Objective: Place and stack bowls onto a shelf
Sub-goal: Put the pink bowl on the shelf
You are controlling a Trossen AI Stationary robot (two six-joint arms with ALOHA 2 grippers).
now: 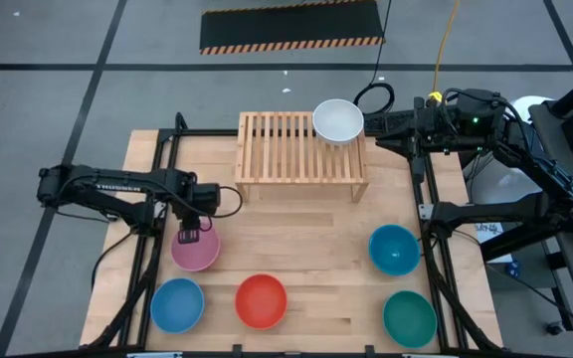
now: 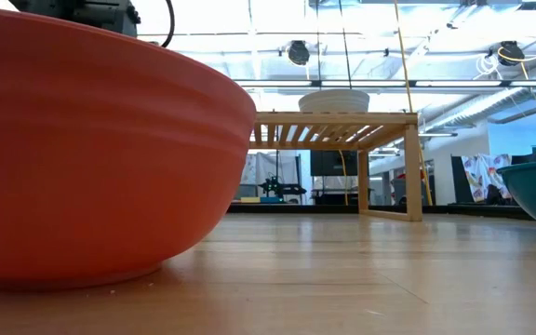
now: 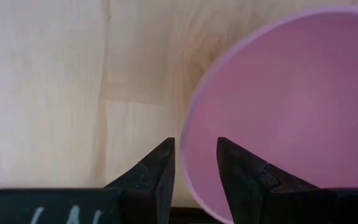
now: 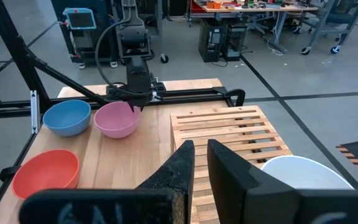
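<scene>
The pink bowl [image 1: 195,249] stands upright on the table at the left. My left gripper [image 3: 195,163] points down over its far rim and is open. One finger stands outside the rim and one over the bowl's inside, and neither touches it. The white bowl [image 1: 337,121] sits on the far right corner of the slatted shelf [image 1: 301,154]. My right gripper [image 4: 201,152] is held high beside that corner, with only a narrow gap between its fingers and nothing in it.
Along the near edge stand the blue bowl [image 1: 177,304], the red bowl [image 1: 261,300] and the green bowl [image 1: 409,318]. The teal-blue bowl [image 1: 394,249] is at the right. Bare wood lies between the shelf and the bowls.
</scene>
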